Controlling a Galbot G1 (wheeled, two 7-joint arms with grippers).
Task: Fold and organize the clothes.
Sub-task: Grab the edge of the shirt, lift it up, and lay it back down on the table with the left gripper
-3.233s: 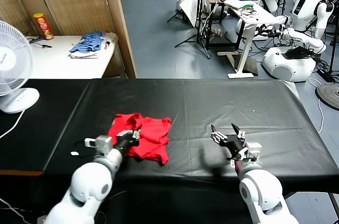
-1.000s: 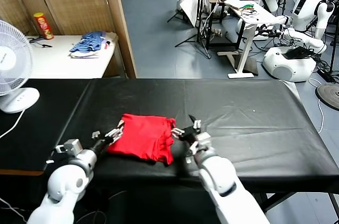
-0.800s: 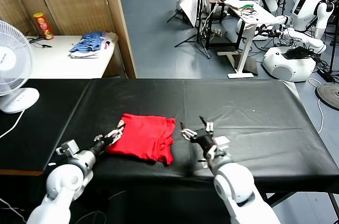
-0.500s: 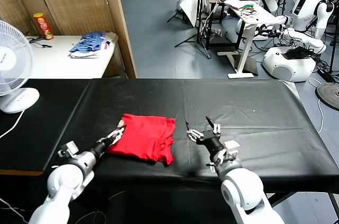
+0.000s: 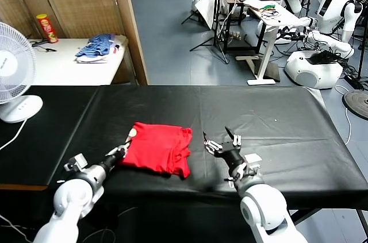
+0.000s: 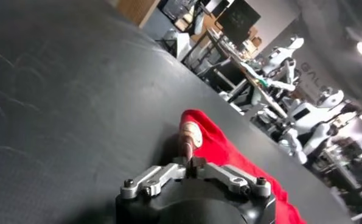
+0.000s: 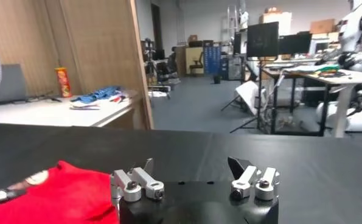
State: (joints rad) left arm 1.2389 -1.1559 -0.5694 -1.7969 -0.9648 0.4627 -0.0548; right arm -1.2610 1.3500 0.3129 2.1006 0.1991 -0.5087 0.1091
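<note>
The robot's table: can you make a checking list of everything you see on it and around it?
Surface: black table cover, bare at right.
Job's things: red T-shirt lying folded, print peeking at its left corner.
Clutter: white fan; blue striped clothes and red can on the side table.
Grippers: left gripper shut on the T-shirt's left corner; right gripper open, beside the T-shirt.
Cables: fan cord.
Surroundings: other robots, desks.

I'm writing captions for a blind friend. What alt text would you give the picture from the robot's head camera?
A folded bright red cotton T-shirt lies on a black cloth-covered table; the robot's left gripper is pinched shut at the shirt's left edge, while its right gripper hovers open just right of it. Behind stand a white fan and a side table with blue striped clothes.
</note>
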